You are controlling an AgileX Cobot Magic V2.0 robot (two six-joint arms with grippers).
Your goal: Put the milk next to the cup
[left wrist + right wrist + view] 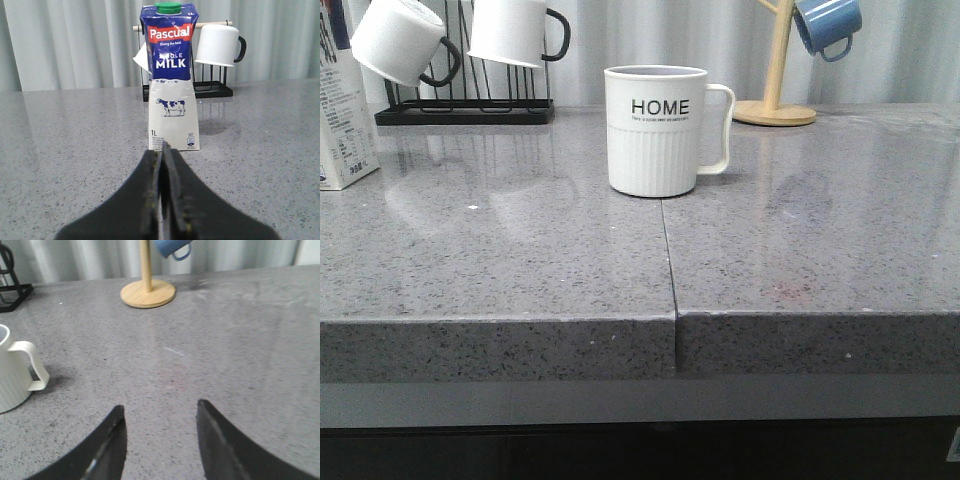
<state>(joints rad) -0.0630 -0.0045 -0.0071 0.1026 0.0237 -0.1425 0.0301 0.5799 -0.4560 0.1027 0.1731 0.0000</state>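
- Left pincer [163, 150], a pair of black fingers, is pressed narrow with no gap showing and nothing held; it points straight at the milk, a tall white carton with a dark blue top, a green cap and a cow picture [172, 80].
- Right pincer [160, 415] has its two black fingers half open over bare grey speckled stone, gripping nothing.
- On the grey speckled stone desk [520, 260] the milk carton stands upright at the far left edge of the front view [340, 110], well apart from the cup.
- That cup, a white mug with a ribbed lower half, black "HOME" lettering and a white handle [655, 130], stands upright near the middle of the desk, handle turned to the robot's right; the right wrist view catches its handle side [15, 375].
- Behind the carton a black wire rack [465, 105] carries plain white mugs with black handles [515, 30]; at the back right a blue mug [828, 25] hangs on a pale wooden stand [775, 105].
- Step in hand, as I judge it: the approach to the carton, with no grasp made yet and the milk not moved.
- Next move calls for spreading the left pincer wider than the carton's body, advancing around its lower half, closing firmly enough not to crush the card, then carrying it upright across to bare desk just beside the mug.
- Risk: a tall carton tips easily if nudged high or gripped off-centre.
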